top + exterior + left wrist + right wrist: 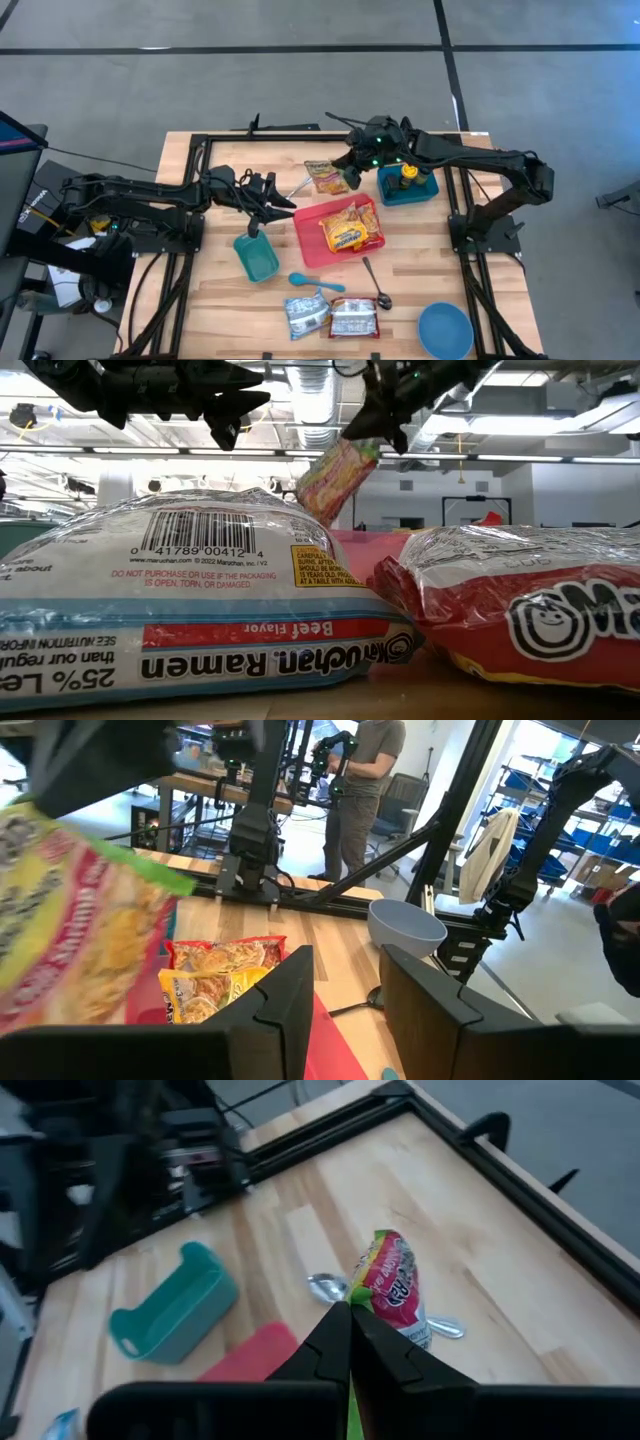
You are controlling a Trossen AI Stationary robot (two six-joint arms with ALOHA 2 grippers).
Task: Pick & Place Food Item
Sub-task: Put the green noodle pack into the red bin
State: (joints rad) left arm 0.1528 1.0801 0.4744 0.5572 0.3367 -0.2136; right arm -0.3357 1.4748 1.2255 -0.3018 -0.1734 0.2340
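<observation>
**One noodle packet held aloft by the right hand**

One hand, the right hand [347, 172], was clenched on a noodle packet [326, 177], which hung from its fingertips above the worktop [420, 275]. Just beyond lay the red tray [308, 236] with two more packets inside. Farther off, the left hand [280, 208] hovered partly spread and empty near the teal bin [257, 258].

Your right pincer [350, 1325] is pinched shut on a snack packet [392, 1285] above the worktop [500, 1270]. You see a spoon [328, 1287] beneath it, a teal bin [175, 1315] nearby
</observation>
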